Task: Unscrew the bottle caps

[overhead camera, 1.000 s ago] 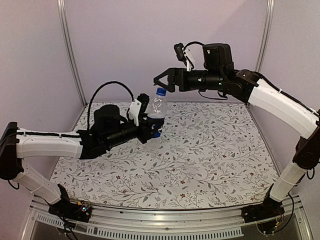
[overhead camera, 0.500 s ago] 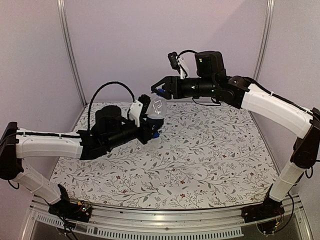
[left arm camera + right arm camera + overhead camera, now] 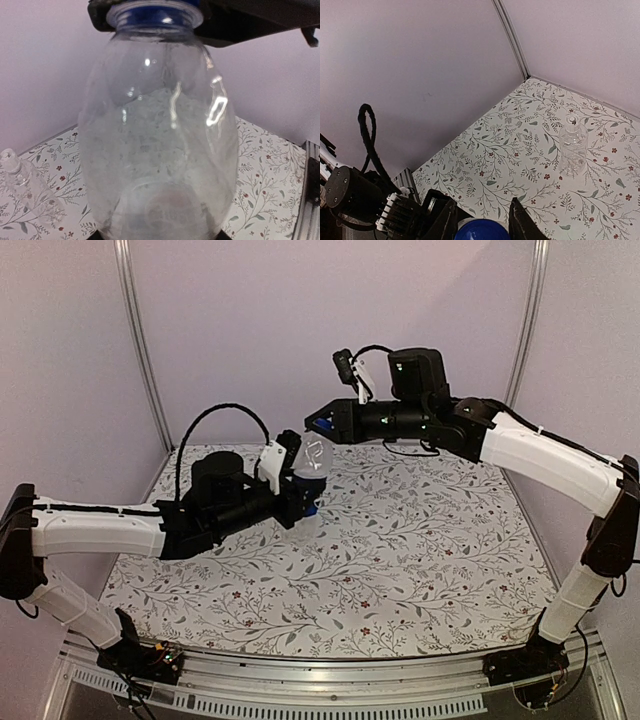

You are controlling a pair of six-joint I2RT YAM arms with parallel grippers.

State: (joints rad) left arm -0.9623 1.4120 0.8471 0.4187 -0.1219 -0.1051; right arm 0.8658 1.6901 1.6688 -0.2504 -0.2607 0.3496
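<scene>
The left gripper [image 3: 300, 502] clamps the lower body of the Pepsi bottle [image 3: 314, 465], holding it upright above the table [image 3: 420, 540], long axis vertical and neck up. Directly above that grip, the right gripper [image 3: 318, 427] is closed on the blue cap [image 3: 152, 12]. I cannot tell the bottle's contents. The plain bottle [image 3: 572, 145] stands upright on the table, well beyond the right fingers.

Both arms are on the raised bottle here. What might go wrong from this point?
1. The left jaws hold the bottle low on its thin labelled wall, up over the table; the twist may turn or squash the bottle instead of loosening the blue cap.
2. The right jaws flank that small cap from the sides; they might slip round it.
</scene>
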